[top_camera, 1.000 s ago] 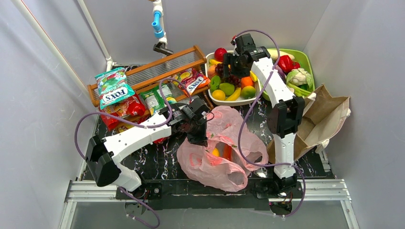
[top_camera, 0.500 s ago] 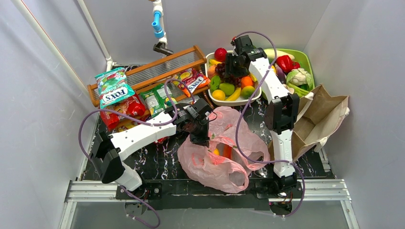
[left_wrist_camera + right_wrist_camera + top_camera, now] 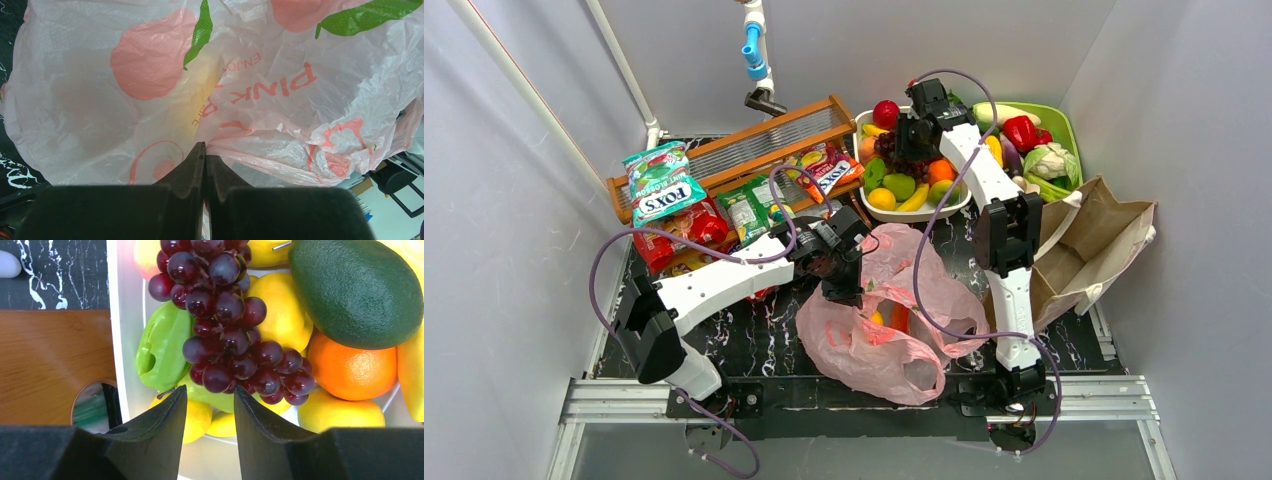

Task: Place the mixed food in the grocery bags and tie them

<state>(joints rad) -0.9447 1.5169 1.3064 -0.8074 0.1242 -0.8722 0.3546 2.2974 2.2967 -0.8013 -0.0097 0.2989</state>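
The pink grocery bag [image 3: 894,330] lies open in the middle of the table, with a yellow piece [image 3: 877,319] and an orange piece showing inside. My left gripper [image 3: 844,290] is shut on a fold of its rim; the wrist view shows the film [image 3: 250,75] pinched between the fingertips [image 3: 199,152]. The brown paper bag [image 3: 1094,250] lies open at the right. My right gripper [image 3: 904,150] hangs over the white basket [image 3: 924,213], jaws apart. The dark purple grapes [image 3: 230,330] lie just beyond its fingertips [image 3: 180,395], with nothing held between them.
In the basket, a green star fruit [image 3: 162,347], avocado [image 3: 355,290], orange [image 3: 352,370] and yellow fruits surround the grapes. A green tray [image 3: 1064,115] of vegetables stands behind the paper bag. Snack packets [image 3: 664,185] and a wooden rack [image 3: 754,145] fill the back left.
My right gripper's jaws have narrowed and it has edged left over the basket, closer to the grapes. My left arm shifted slightly, still pinching the pink bag.
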